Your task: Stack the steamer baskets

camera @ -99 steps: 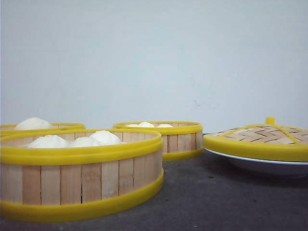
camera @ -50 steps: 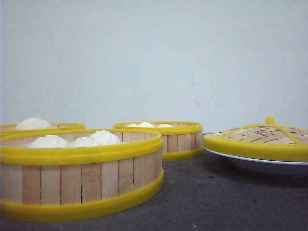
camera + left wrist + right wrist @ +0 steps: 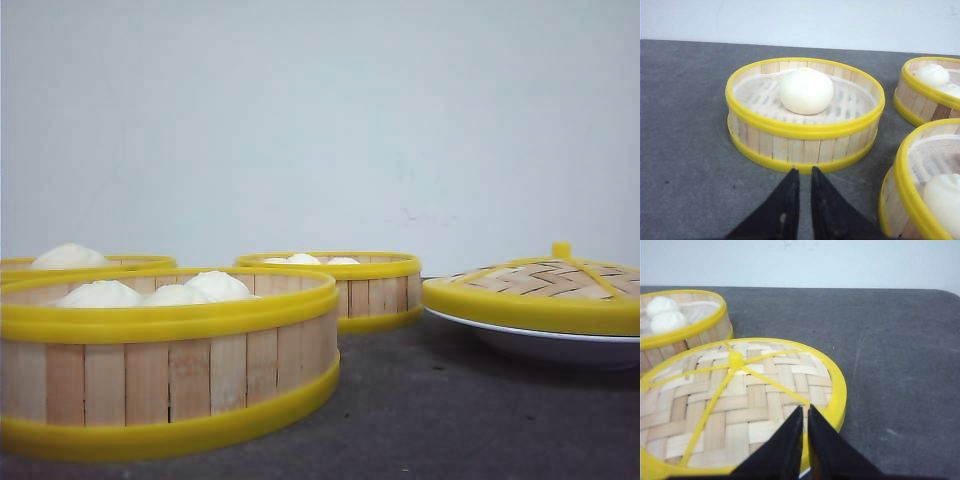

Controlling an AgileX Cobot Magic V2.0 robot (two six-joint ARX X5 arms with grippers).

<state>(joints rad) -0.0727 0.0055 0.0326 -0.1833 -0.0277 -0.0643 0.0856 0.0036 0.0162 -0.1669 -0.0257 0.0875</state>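
Observation:
Three steamer baskets with pale slat walls and yellow rims stand on the dark table. The front view has the nearest basket (image 3: 170, 370) at the left, holding several white buns. A second basket (image 3: 90, 263) is behind it and a third (image 3: 345, 285) sits at mid-table. In the left wrist view my left gripper (image 3: 803, 172) is shut and empty, just short of the one-bun basket (image 3: 805, 130). Two other baskets (image 3: 927, 92) (image 3: 902, 195) lie beside it. My right gripper (image 3: 805, 410) is shut and empty, hovering over the woven lid (image 3: 740, 400). Neither gripper shows in the front view.
The woven bamboo lid (image 3: 545, 285) with yellow rim and knob rests on a shallow white plate (image 3: 560, 345) at the right. A basket with two buns (image 3: 685, 322) stands beyond the lid in the right wrist view. A pale wall backs the table.

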